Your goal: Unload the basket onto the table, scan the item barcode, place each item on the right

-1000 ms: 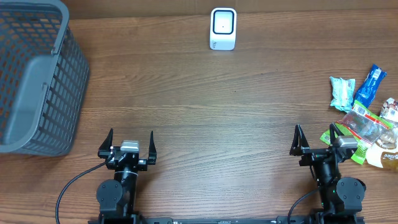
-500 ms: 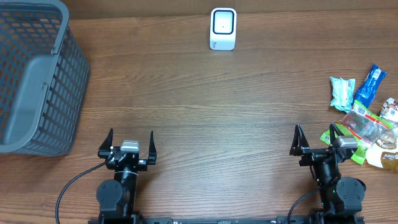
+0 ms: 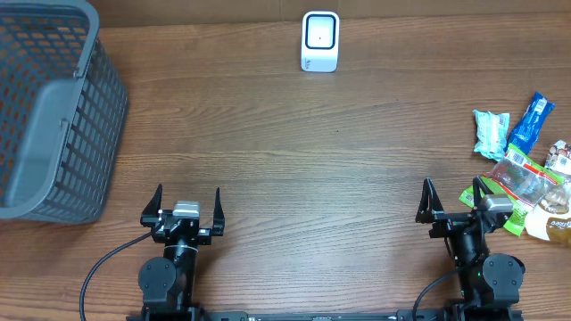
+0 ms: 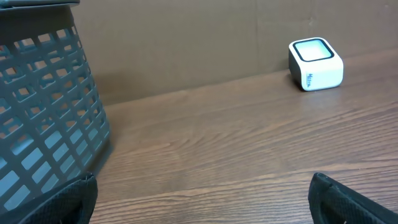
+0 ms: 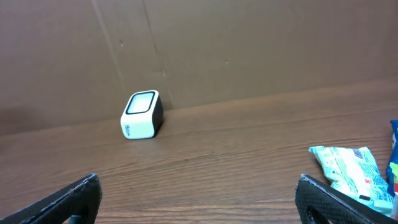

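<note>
A grey mesh basket point(image 3: 53, 107) stands upright at the far left of the wooden table point(image 3: 312, 152). Near the front edge, right of the basket, the left gripper point(image 3: 188, 193) rests with its fingers spread wide and nothing between them. The white barcode scanner point(image 3: 320, 41) stands at the far edge, about mid-table, well apart from both arms. At the near right, the right gripper point(image 3: 453, 187) also has its fingers wide and holds nothing. The items to scan lie in a loose cluster at the right edge: a teal packet point(image 3: 490, 133), a blue packet point(image 3: 532, 120) just beside it, and a clear wrapper with red and green print point(image 3: 526, 176) nearer, just beside the right gripper.
</note>
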### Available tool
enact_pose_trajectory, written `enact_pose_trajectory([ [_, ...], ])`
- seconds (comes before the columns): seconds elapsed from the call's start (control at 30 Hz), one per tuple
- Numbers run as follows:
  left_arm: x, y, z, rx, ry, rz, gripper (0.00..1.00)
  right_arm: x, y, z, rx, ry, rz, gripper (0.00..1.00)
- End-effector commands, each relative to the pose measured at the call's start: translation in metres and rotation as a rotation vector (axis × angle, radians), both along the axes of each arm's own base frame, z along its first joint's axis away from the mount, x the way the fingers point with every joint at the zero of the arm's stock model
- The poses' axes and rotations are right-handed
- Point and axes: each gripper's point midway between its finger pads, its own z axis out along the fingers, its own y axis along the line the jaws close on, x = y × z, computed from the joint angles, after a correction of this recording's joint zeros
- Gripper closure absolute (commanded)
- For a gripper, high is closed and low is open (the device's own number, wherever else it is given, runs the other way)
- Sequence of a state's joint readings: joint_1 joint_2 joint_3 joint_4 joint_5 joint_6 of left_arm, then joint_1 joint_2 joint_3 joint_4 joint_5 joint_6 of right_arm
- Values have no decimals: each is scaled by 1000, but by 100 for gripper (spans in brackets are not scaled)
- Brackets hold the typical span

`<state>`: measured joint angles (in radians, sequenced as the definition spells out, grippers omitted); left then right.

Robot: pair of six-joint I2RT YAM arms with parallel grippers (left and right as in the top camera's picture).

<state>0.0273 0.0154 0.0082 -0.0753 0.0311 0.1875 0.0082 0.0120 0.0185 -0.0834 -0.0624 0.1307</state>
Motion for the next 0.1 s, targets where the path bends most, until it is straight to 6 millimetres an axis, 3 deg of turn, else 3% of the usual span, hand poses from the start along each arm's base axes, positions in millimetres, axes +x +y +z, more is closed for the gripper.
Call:
enact_pose_trajectory([
  [0.0, 0, 0, 1, 11, -8, -5, 0, 0, 0, -2, 3, -2, -4, 0],
  [0.07, 0, 0, 1, 11, -8, -5, 0, 0, 0, -2, 3, -2, -4, 0],
])
